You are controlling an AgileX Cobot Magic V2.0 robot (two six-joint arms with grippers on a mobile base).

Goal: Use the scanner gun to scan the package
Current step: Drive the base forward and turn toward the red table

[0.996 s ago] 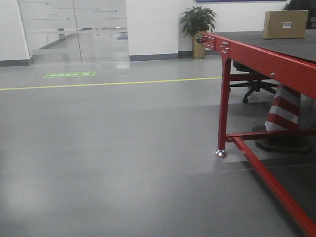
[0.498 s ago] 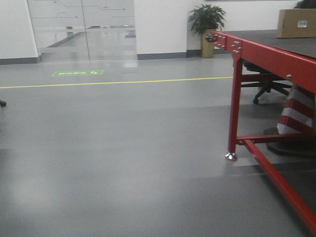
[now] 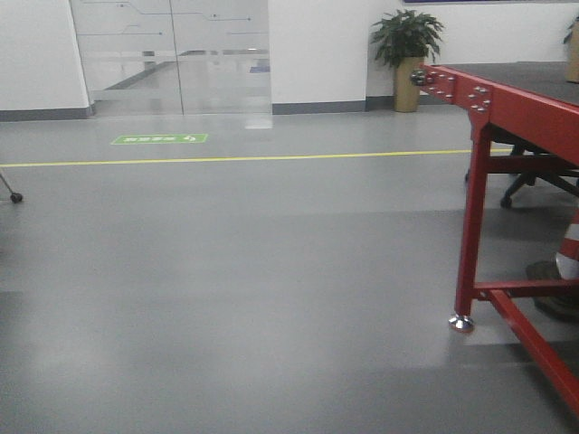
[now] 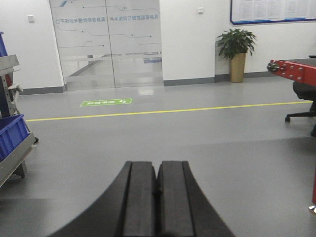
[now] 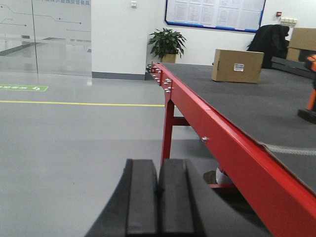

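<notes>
The package [image 5: 237, 65], a brown cardboard box with a small white label facing me, stands far back on the dark table top in the right wrist view. The scanner gun [image 5: 310, 94] shows only partly at that view's right edge, orange handle upright on a black base. My right gripper [image 5: 158, 165] hovers over the floor left of the table's red edge, shut with nothing in it. My left gripper [image 4: 157, 165] is also shut and empty, out over bare floor. The front view shows neither gripper nor the scanner gun.
The red-framed table [image 3: 507, 104] fills the right side, its leg [image 3: 470, 235] and floor rail near me. A larger carton [image 5: 302, 38], potted plant [image 3: 406, 45], office chair [image 4: 302, 101], striped cone [image 3: 570, 253], blue bin rack [image 4: 12, 138] and glass doors [image 3: 172, 54] surround the grey floor.
In the front view the table, plant and doors have slid to the right. The package has mostly passed out of that frame at the right.
</notes>
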